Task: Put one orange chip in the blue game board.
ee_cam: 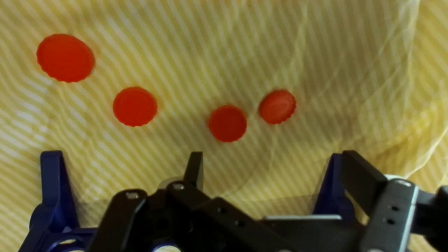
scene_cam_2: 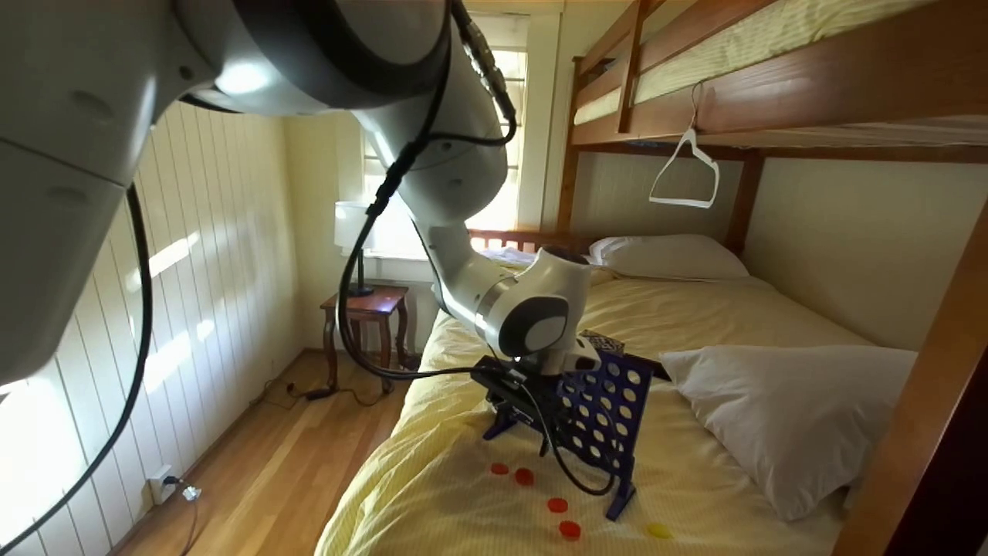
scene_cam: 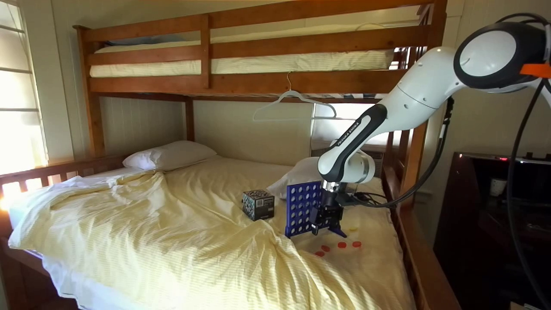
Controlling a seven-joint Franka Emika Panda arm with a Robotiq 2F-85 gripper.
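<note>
Several orange chips lie flat on the yellow striped bedding. In the wrist view they spread from the upper left to the middle, one chip (ee_cam: 228, 124) lying closest to the fingertips. They also show in both exterior views, as with this chip (scene_cam: 342, 245) and this chip (scene_cam_2: 524, 476). The blue game board (scene_cam: 288, 215) stands upright on the bed, its feet (ee_cam: 52, 178) in the wrist view, and it shows too in an exterior view (scene_cam_2: 627, 444). My gripper (ee_cam: 273, 155) is open, fingers wide apart with nothing between them. It hangs close beside the board (scene_cam: 320, 228), above the bedding.
A dark patterned cube (scene_cam: 258, 205) sits beyond the board. A yellow chip (scene_cam_2: 658, 530) lies near a board foot. White pillows (scene_cam_2: 787, 417) lie on the bed. Bunched bedding (scene_cam: 193, 232) rises beside the chips. A hanger (scene_cam: 292, 119) hangs from the upper bunk rail (scene_cam: 258, 82).
</note>
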